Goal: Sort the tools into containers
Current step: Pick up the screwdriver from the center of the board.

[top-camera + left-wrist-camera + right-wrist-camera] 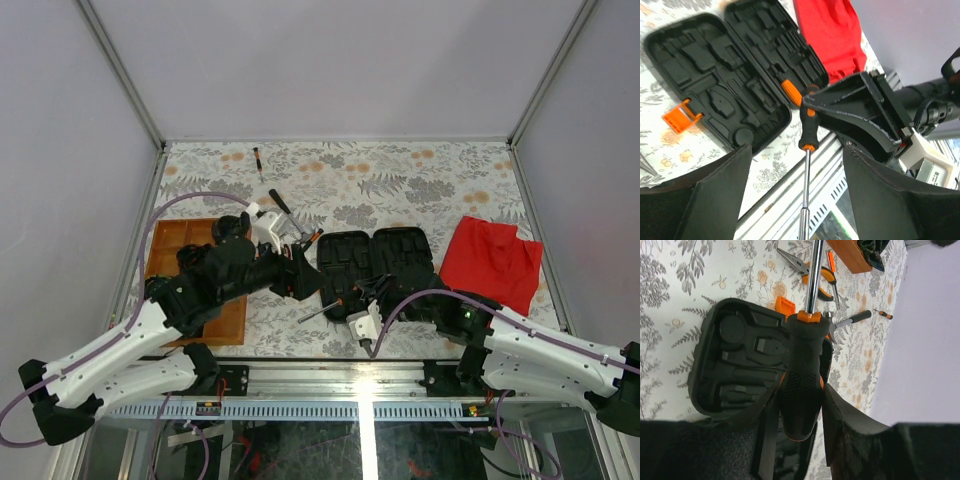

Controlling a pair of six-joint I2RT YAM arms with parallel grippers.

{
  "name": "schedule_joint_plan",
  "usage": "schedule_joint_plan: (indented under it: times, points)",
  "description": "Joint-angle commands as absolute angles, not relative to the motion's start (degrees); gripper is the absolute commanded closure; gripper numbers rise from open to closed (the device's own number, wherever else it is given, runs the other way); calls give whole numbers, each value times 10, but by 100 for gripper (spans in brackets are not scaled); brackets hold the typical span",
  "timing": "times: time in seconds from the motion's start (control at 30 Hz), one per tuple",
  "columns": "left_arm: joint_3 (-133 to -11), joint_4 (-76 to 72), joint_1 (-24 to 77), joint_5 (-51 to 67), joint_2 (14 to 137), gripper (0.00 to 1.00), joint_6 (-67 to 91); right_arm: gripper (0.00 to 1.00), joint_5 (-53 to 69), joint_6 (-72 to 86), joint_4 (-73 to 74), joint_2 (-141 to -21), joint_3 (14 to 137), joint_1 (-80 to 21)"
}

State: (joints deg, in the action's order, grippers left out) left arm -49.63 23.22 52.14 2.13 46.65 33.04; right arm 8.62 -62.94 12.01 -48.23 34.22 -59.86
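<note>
- Screwdriver, black grip with an orange collar, hangs over the near rim of the open tool case. Its handle sits above the moulded recesses. Its steel shaft reaches out past the case toward the left arm's side.
- In the left wrist view the shaft runs beyond the table's front edge, above the metal rail there.
- The case lies flat on the patterned table, both halves spread. Its orange latch sticks out from the left side.
- The right gripper is clamped on the screwdriver's handle, one finger on each side of the grip.
- The left gripper hovers just left of the case and faces the held tool. Its fingers are spread wide with nothing between them, and they touch nothing.
- Pliers lie on the table beyond the latch, between the case and the wooden tray.
- A slim hammer lies further back, and a tiny driver lies near the far edge.
- The tray sits at the left edge of the table, partly hidden under the left arm.
- A red cloth lies just right of the case, close to the right wall.
- Pale walls close the table on the left, right and far sides. The widest bare stretch of table lies behind the case.
</note>
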Motion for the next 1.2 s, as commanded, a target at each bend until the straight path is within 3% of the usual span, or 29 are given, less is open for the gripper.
schedule_joint_plan:
  times: [0.0, 0.37, 0.73, 0.83, 0.93, 1.03, 1.17]
  points:
    - [-499, 235, 525, 132, 495, 31, 287, 100, 60, -730, 151, -482, 389, -598]
    - [-489, 258, 548, 220, 562, 46, 249, 100, 39, -774, 190, -463, 397, -598]
    - [-504, 253, 585, 200, 642, 69, 236, 100, 60, -783, 198, -464, 405, -598]
    - [-504, 242, 592, 199, 655, 80, 238, 100, 66, -784, 199, -470, 408, -598]
    - [-505, 237, 594, 190, 665, 98, 243, 100, 72, -782, 198, -474, 410, -598]
    - [-506, 239, 594, 174, 669, 100, 248, 93, 71, -775, 195, -472, 411, -598]
    - [-506, 242, 594, 145, 667, 100, 261, 73, 68, -764, 189, -459, 411, -598]
